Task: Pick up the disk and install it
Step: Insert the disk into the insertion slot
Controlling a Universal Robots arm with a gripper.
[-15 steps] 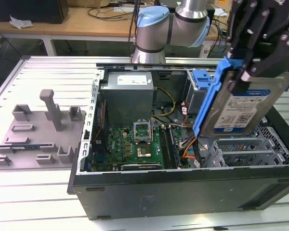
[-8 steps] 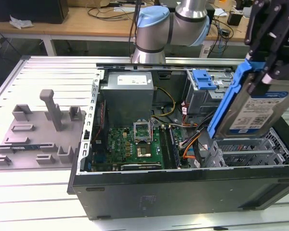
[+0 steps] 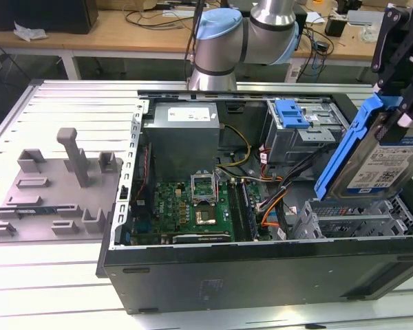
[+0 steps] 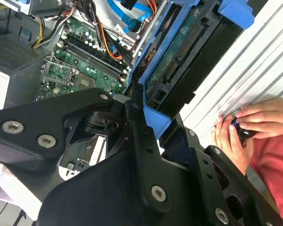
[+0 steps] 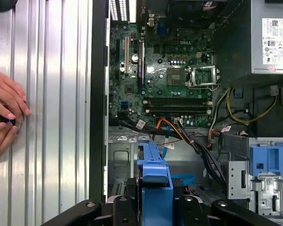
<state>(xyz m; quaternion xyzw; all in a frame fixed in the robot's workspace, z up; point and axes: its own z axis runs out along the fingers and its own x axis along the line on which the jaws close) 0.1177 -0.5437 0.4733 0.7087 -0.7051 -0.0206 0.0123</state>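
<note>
The disk (image 3: pixel 382 161), a silver drive with a blue-and-white label in a blue carrier bracket, hangs tilted on edge at the exterior view's right. It sits above the metal drive cage (image 3: pixel 358 220) of the open computer case. My gripper (image 3: pixel 398 110) is shut on the disk's upper end. In the first wrist view the blue bracket's edge (image 5: pixel 153 174) runs between my black fingers (image 5: pixel 118 207), over the cage below. The second wrist view shows the disk's underside (image 4: pixel 188 47) with its circuit board and connector.
The open case (image 3: pixel 261 275) holds a motherboard (image 3: pixel 199 203), a power supply (image 3: pixel 186 130), loose cables (image 3: pixel 272 199) and a blue latch on a silver cage (image 3: pixel 292 113). A grey fixture with an upright post (image 3: pixel 74 155) lies on the slatted table. A person's hands (image 5: pixel 4 117) rest beside the case.
</note>
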